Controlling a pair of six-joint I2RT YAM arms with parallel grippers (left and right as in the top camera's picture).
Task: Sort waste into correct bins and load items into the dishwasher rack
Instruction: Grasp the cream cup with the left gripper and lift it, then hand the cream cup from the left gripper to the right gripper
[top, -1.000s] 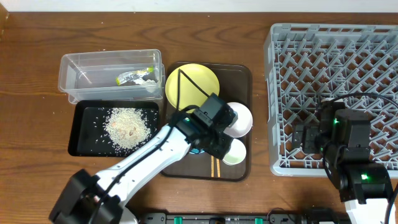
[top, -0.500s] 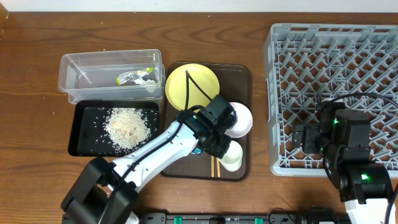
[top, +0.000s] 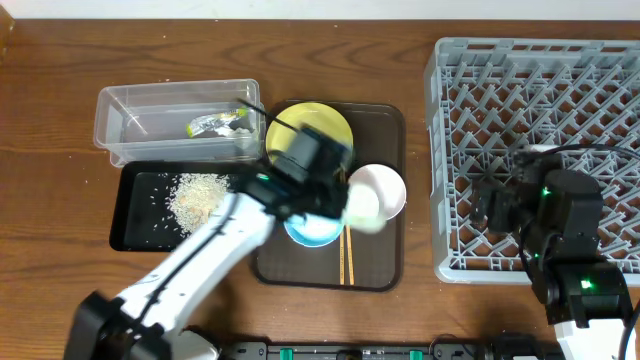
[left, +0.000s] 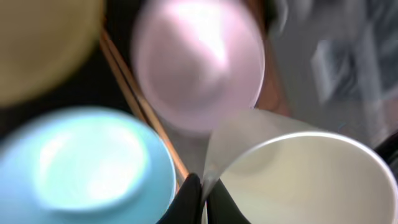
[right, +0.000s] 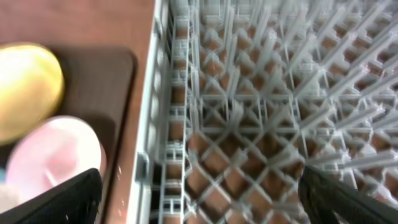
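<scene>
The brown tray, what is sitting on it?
A yellow plate, a white bowl, a light blue bowl and wooden chopsticks. The left gripper, holding a small white cup, and its arm hide parts of the plate and blue bowl.

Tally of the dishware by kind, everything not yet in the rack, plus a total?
Plates: 1, yellow plate
Bowls: 2, light blue bowl, white bowl
Cups: 1, small white cup, rim pinched in the left gripper
Chopsticks: 1 pair
Total: 5
</scene>
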